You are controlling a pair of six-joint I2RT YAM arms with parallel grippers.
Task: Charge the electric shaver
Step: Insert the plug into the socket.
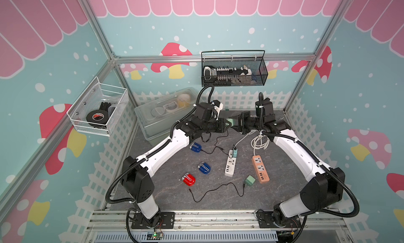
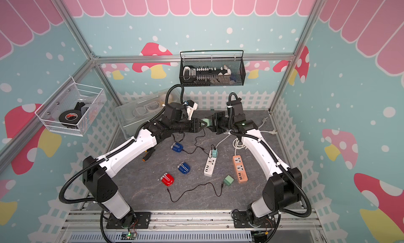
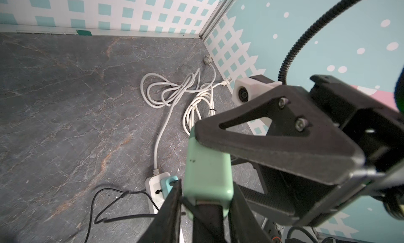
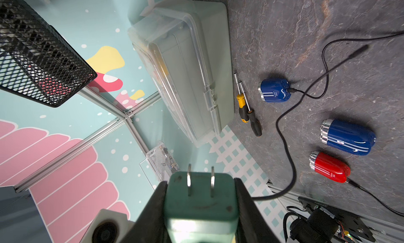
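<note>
Right fingers (image 4: 153, 209) are clamped on the green adapter (image 4: 201, 209) mid-air, prongs out. Left fingers (image 3: 170, 209) sit narrow around its cable end, can't tell if they're gripping yet. All 3 shavers (image 1: 189, 179) lie on the desk (image 1: 170, 198). Risk: a sloppy handover twists the adapter or yanks the black cable (image 4: 284, 142) loose.

The feed is bright and even, lit from overhead; shadows under the arms on the desk (image 1: 262, 198) are short and soft. The red shaver (image 4: 330, 167) and the blue shaver (image 4: 347, 137) beside it carry white glare streaks. In both wrist views the green adapter (image 4: 201, 200) goes soft near the lens. The frame post (image 1: 96, 27) leans with wide-angle distortion at the top views' edges.
</note>
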